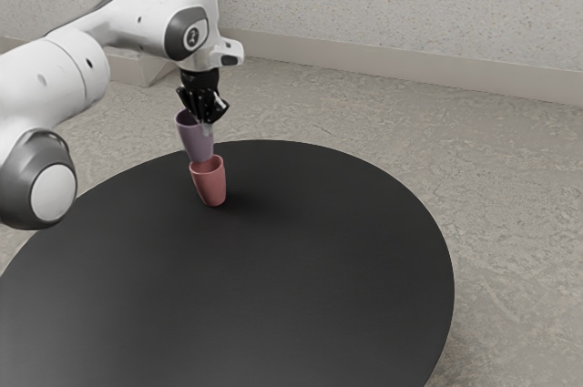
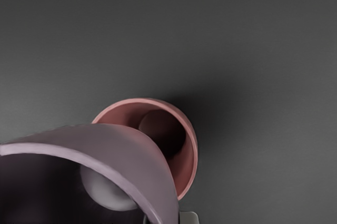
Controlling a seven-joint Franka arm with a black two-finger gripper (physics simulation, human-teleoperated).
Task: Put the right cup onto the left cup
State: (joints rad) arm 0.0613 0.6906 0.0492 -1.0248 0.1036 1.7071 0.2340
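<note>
you've got the purple cup [image 1: 195, 139] up in the gripper [image 1: 208, 123], jaws closed down to about the thickness of its wall, one finger inside the rim, one outside. it's roughly upright, above the pink cup [image 1: 211, 187], which stands upright on the black table [image 1: 319, 269]. can't tell if purple's base touches pink's rim. looks like the lining-up step, nesting not done. main risk: offset. purple sits toward the exterior view's left of pink's mouth, and the wrist view has part of that mouth uncovered. go down like this and the base probably catches the rim, tipping or shoving pink. so centre over the mouth first, then lower slow. grip's on one side only, so a bump could swivel purple in the fingers. letting go early might leave it cocked or toppling off.
</note>
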